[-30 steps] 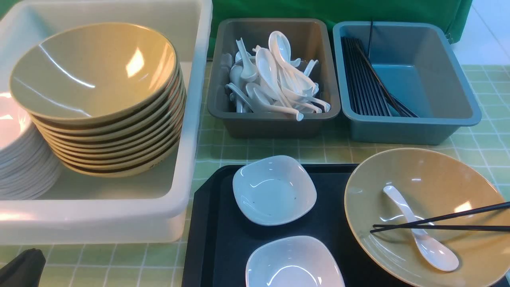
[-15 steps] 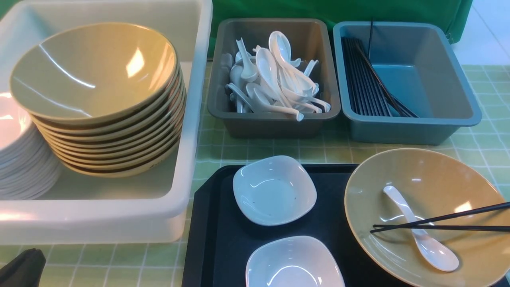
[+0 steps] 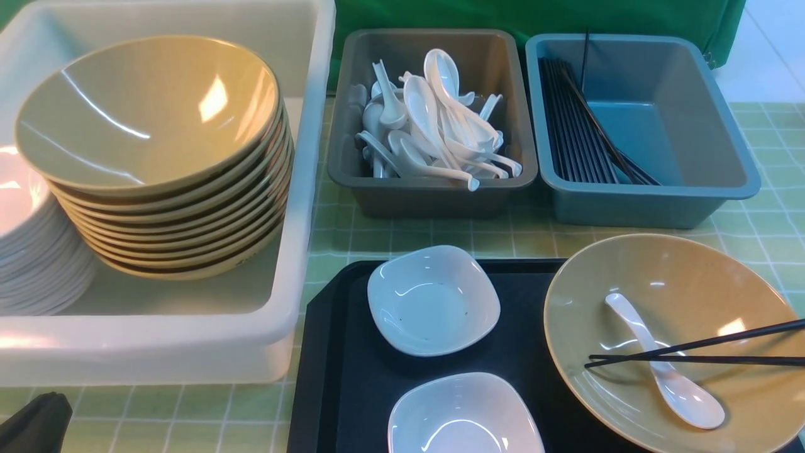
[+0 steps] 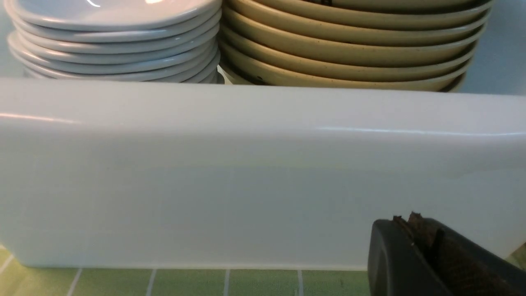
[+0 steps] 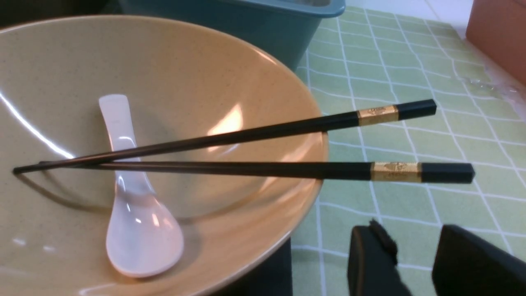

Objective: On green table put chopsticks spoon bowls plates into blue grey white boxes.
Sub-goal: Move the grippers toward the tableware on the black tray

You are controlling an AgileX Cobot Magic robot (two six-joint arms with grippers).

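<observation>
We have 2 chopsticks (image 5: 349,170) lying across the rim of the loose bowl (image 3: 660,270) on the black tray (image 3: 339,390). Their tips meet over the spoon (image 3: 692,399) inside it, and their gold-banded ends jut past the rim above the bench (image 5: 411,61). The right fingers (image 5: 370,263) stand apart with nothing between them, near those banded ends. The left fingers (image 4: 411,255) are pressed together, empty, low beside the outer wall of the white box (image 4: 246,164). 2 plates (image 3: 433,301) also wait on the tray, while the blue box (image 3: 648,207) already holds chopsticks and the grey box (image 3: 434,195) holds spoons. We judge the chopsticks to be the next pick, and the splay worries us: the banded ends sit well apart, so a pinch may catch only 1 stick and let the other roll off the rim onto the bench. The sticks look glossy and thin, so a loose hold could let them slide out on the way to the blue box. Pressing down on the overhanging ends could lever the tips up, flick the spoon, or rock the bowl on the tray.
</observation>
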